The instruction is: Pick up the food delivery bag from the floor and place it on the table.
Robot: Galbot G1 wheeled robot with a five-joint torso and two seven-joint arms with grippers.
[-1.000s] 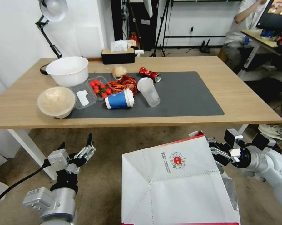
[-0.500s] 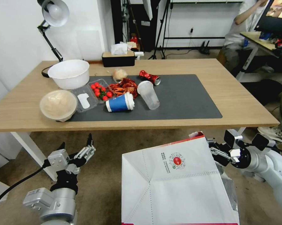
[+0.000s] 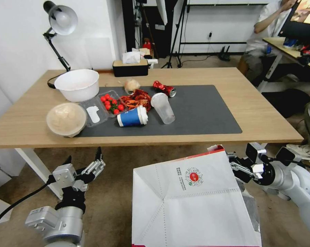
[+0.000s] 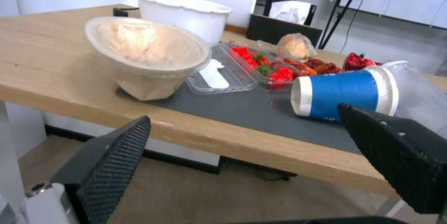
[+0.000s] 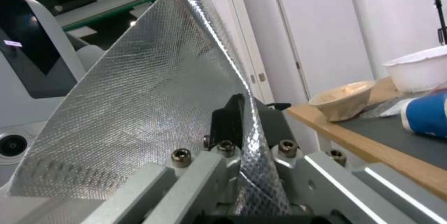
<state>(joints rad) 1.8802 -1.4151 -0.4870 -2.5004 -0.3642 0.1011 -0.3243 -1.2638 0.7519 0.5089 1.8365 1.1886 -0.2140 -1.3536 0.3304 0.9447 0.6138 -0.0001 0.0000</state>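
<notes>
Right gripper: the right gripper [image 3: 234,167] pinches the upper right edge of the food delivery bag [image 3: 192,202]; in the right wrist view its fingers [image 5: 235,121] are pressed together on the silver foil lining [image 5: 139,112].
Bag: the food delivery bag is held off the floor [image 3: 117,192], in front of the table [image 3: 257,113] and below its near edge, its white face with the small round red logo [image 3: 194,177] turned up toward the head camera.
Left gripper: the left gripper [image 3: 84,160] is spread wide and holds nothing; it hangs low on the robot's left, above the carpet and below the table's near edge, well apart from the bag. In the left wrist view its two dark fingers [image 4: 111,168] frame the table edge.
Table top: a dark grey mat [image 3: 196,109] lies on the light wood.
On the mat: a blue paper cup [image 3: 132,116] lies on its side, just beside a clear plastic cup [image 3: 163,107] that is also tipped over; behind them are a clear tray of cherry tomatoes [image 3: 111,103], red crayfish scraps [image 3: 137,97] and a crushed red can [image 3: 164,89].
Left of the mat: a lidded beige bowl [image 3: 66,119] sits at the mat's near corner, and a white bowl [image 3: 77,84] stands behind it.
Far edge: a black tissue box [image 3: 130,67] and a desk lamp [image 3: 60,24].
</notes>
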